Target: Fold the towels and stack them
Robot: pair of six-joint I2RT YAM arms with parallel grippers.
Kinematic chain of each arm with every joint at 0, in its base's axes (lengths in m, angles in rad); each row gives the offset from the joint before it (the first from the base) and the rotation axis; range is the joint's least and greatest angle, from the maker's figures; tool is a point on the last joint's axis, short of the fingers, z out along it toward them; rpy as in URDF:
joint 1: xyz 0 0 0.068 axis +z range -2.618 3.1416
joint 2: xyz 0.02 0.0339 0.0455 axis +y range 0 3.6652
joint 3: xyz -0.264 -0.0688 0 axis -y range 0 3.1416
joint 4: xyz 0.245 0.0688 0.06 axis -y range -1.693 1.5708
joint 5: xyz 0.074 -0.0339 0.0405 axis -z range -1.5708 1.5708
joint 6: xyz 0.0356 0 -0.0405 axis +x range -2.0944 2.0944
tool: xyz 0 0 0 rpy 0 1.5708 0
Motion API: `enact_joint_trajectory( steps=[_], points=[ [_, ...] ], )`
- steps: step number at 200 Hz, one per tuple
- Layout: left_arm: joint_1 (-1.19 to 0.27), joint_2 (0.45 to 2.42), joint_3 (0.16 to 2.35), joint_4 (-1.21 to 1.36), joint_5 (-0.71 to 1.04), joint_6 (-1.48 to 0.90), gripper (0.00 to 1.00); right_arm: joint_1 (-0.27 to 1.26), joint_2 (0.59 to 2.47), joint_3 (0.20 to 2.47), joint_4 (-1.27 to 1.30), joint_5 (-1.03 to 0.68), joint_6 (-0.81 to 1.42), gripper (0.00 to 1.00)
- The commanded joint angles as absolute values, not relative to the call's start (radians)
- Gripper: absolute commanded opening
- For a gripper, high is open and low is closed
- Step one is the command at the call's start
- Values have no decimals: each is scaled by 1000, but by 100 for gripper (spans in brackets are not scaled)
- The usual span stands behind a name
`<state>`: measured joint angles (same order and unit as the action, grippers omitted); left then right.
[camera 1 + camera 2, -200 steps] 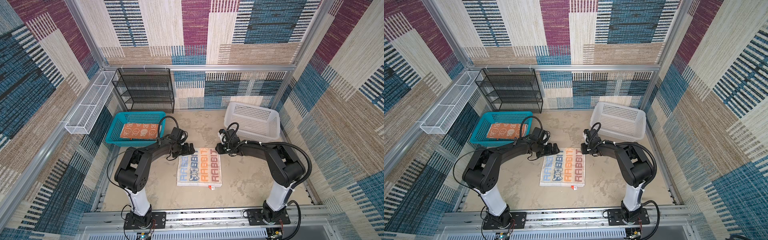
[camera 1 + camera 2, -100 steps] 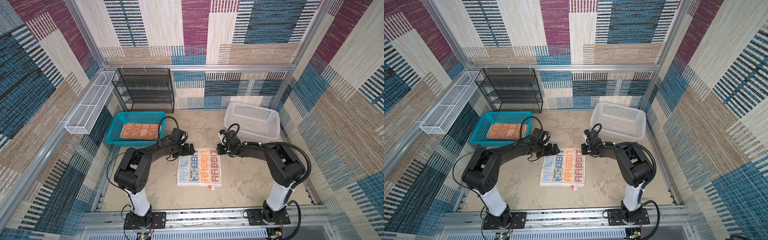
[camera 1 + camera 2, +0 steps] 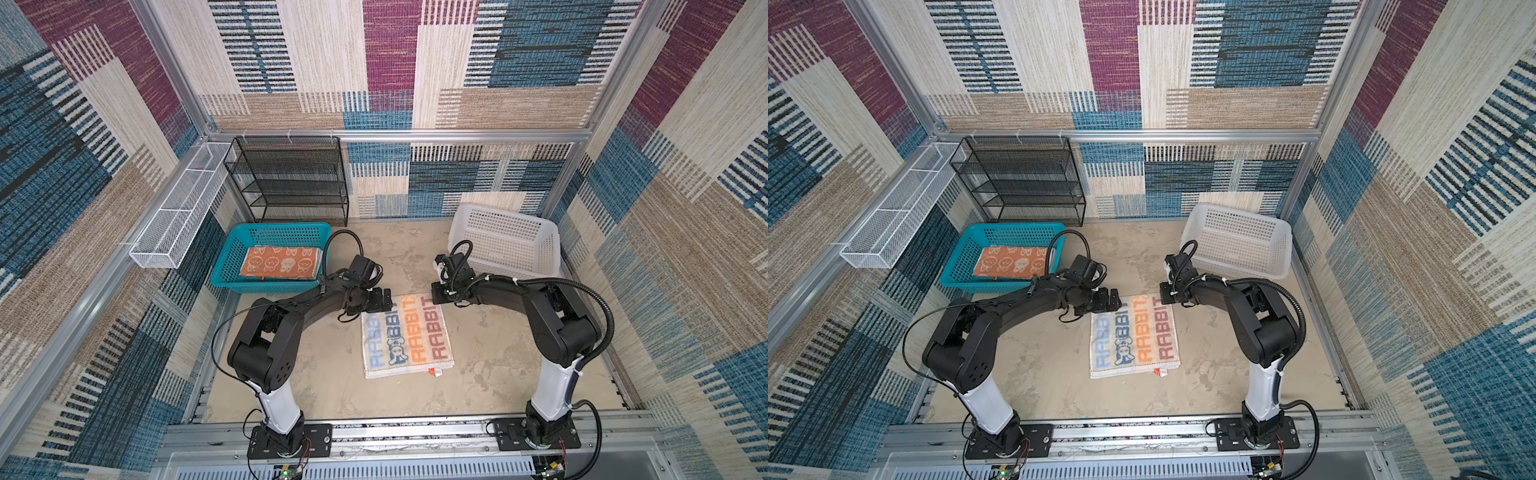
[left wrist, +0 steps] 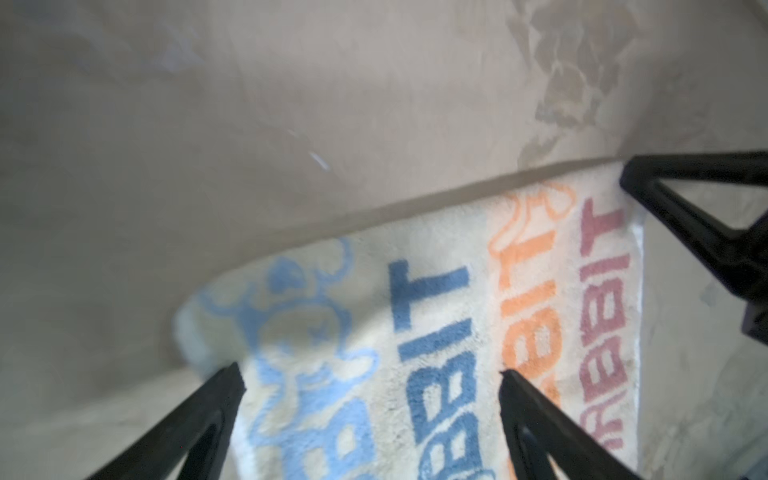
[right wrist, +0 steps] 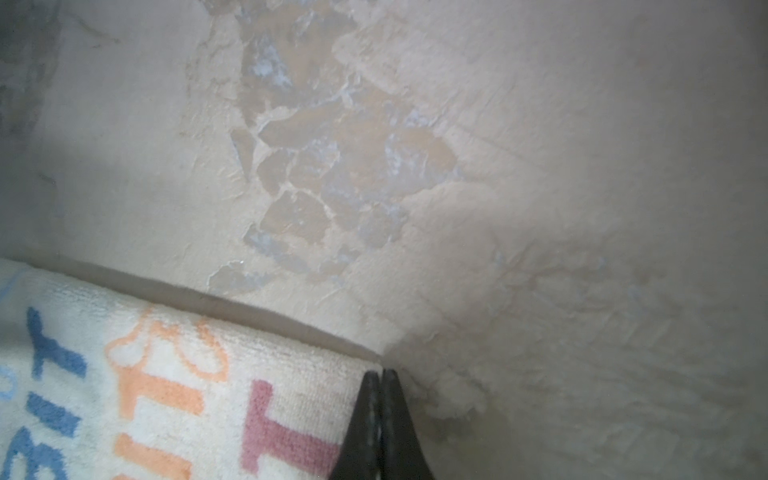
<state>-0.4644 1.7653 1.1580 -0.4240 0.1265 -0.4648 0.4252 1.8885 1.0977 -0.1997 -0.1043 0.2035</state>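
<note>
The whitish "RABBIT" towel (image 3: 405, 336) (image 3: 1133, 332) lies flat in the middle of the table. My left gripper (image 3: 384, 300) (image 3: 1111, 301) hangs open low over its far left corner. In the left wrist view the left gripper (image 4: 370, 372) straddles the blue lettering of the RABBIT towel (image 4: 436, 311). My right gripper (image 3: 436, 297) (image 3: 1165, 296) (image 5: 380, 372) is shut at the far right corner of the RABBIT towel (image 5: 166, 395), pinching its edge. A folded orange towel (image 3: 280, 262) (image 3: 1009, 262) with white rabbit faces lies in the teal basket (image 3: 270, 286) (image 3: 984, 283).
A white basket (image 3: 505, 243) stands at the back right, close behind the right arm. A black wire rack (image 3: 291, 178) stands against the back wall. A white mesh tray (image 3: 178, 208) hangs on the left wall.
My right gripper has closed at the towel's far right corner. Neither arm has visibly moved, and the left gripper stays open.
</note>
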Motion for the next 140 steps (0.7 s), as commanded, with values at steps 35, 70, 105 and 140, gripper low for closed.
enact_joint_trajectory(
  steps=[35,70,105,140],
  points=[
    [-427,1819,1191,-539,0,-382,99,426,1890,1118,-257,-74,173,0],
    [-405,1829,1153,-485,9,-380,93,425,1888,1115,-255,-85,170,0],
    [-394,1864,1161,-448,36,-373,84,425,1891,1115,-254,-91,169,0],
    [-394,1883,1173,-415,38,-355,75,424,1893,1114,-256,-92,167,0]
  ],
)
